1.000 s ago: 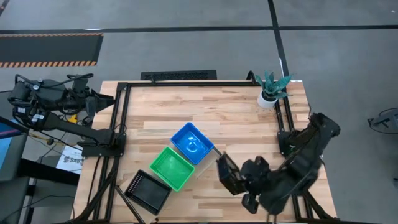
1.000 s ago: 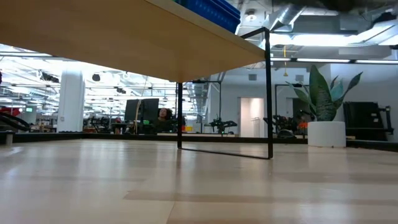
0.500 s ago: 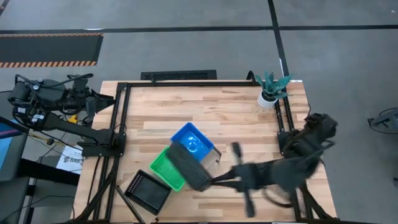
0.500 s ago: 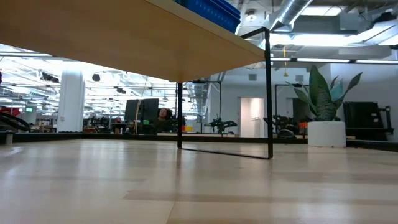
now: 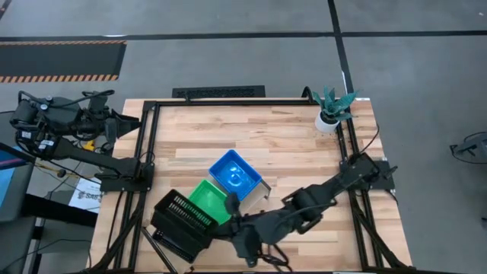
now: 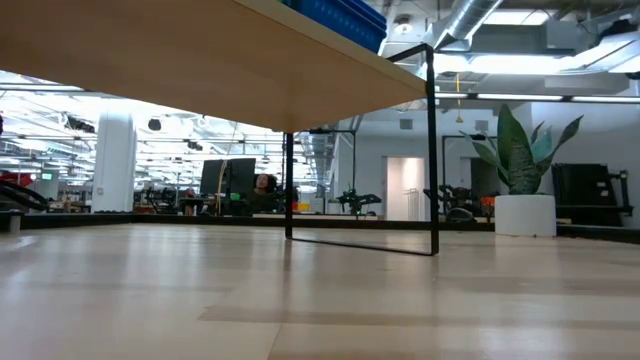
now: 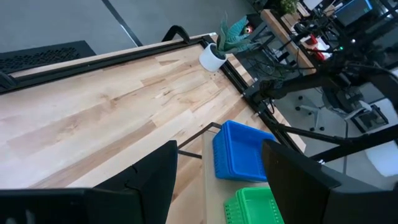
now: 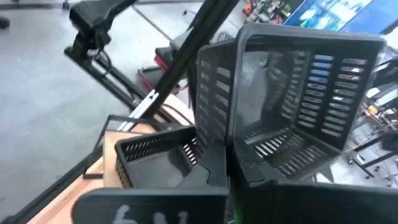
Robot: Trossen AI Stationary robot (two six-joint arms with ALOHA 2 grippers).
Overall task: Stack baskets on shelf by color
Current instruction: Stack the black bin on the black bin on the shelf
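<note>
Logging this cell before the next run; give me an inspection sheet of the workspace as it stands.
Surface: slatted wooden tabletop, mostly bare.
Job's things: blue basket, green basket and a black basket sit in a row on the shelf; a second black basket is tilted over them.
Clutter: potted plant at the far right corner.
Grippers: right pincer shut on the tilted black basket; left pincer open, parked off the table's left edge.
Cables: bundle on the left arm.
Surroundings: grey floor, hazard-striped mat.

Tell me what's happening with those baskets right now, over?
Right gripper shut on black basket, tilted above another black basket on the shelf. Blue basket, green basket beside. Left gripper parked off-table, open.
</note>
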